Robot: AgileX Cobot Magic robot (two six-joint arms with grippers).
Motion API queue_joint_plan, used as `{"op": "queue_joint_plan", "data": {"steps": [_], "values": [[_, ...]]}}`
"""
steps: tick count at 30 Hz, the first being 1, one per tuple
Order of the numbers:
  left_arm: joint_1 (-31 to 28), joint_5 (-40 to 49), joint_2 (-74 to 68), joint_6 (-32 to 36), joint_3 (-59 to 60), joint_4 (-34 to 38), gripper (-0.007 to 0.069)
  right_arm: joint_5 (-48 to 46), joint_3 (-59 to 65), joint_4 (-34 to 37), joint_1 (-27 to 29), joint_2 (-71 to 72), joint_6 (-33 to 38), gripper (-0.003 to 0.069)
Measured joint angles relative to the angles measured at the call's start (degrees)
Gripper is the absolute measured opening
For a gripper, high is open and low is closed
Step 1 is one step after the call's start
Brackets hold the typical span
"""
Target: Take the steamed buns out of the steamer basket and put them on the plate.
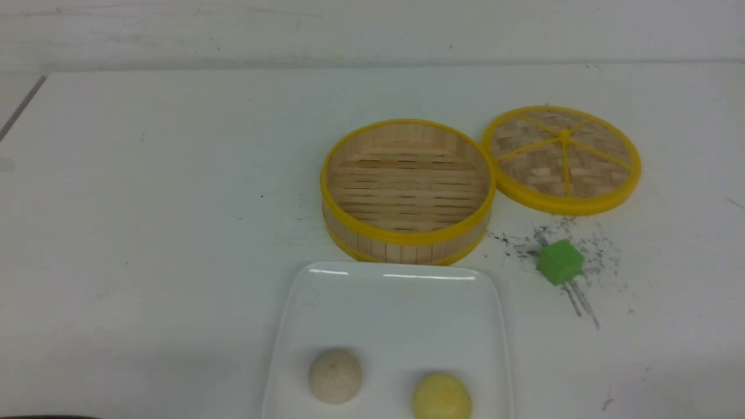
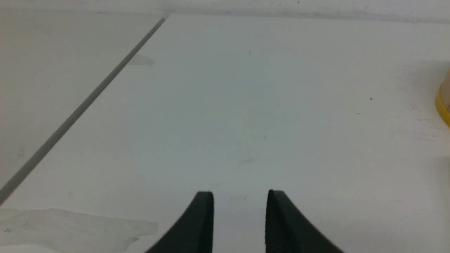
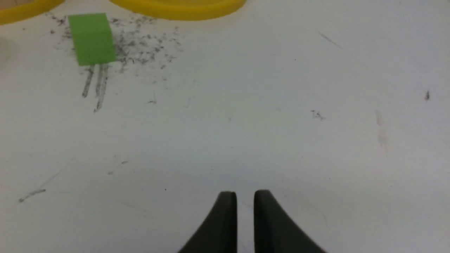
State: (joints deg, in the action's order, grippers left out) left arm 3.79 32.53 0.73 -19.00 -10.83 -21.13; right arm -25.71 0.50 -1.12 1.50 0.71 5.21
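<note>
Here, left hand point(image 2: 240, 196) parted, empty, right hand point(image 3: 245, 196) barely ajar, empty

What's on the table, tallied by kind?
Plate: 1
Steamed buns: 2, pale bun and yellow bun, both on the plate
Steamer basket: 1, empty
Woven lid: 1
Green cube: 1
Total: 6
</note>
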Motion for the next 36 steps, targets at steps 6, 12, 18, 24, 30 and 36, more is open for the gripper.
{"op": "queue_joint_plan", "data": {"steps": [6, 12, 18, 24, 30, 36], "values": [[0.0, 0.8, 0.0, 0.0, 0.0, 0.0, 0.0241, 1.0, 0.2, 0.2, 0.0, 0.0, -0.5, 0.0113], [0.0, 0.8, 0.0, 0.0, 0.0, 0.0, 0.0241, 1.0, 0.3, 0.2, 0.0, 0.0, -0.6, 0.0119], [0.0, 0.8, 0.0, 0.0, 0.0, 0.0, 0.0241, 1.0, 0.3, 0.2, 0.1, 0.0, -0.6, 0.0127], [0.0, 0.8, 0.0, 0.0, 0.0, 0.0, 0.0241, 1.1, 0.3, 0.2, 0.1, 0.0, -0.6, 0.0132], [0.0, 0.8, 0.0, 0.0, 0.0, 0.0, 0.0241, 1.1, 0.3, 0.3, 0.1, 0.0, -0.6, 0.0138], [0.0, 0.8, 0.0, 0.0, 0.0, 0.0, 0.0241, 1.1, 0.3, 0.4, 0.1, 0.0, -0.6, 0.0146]]}}
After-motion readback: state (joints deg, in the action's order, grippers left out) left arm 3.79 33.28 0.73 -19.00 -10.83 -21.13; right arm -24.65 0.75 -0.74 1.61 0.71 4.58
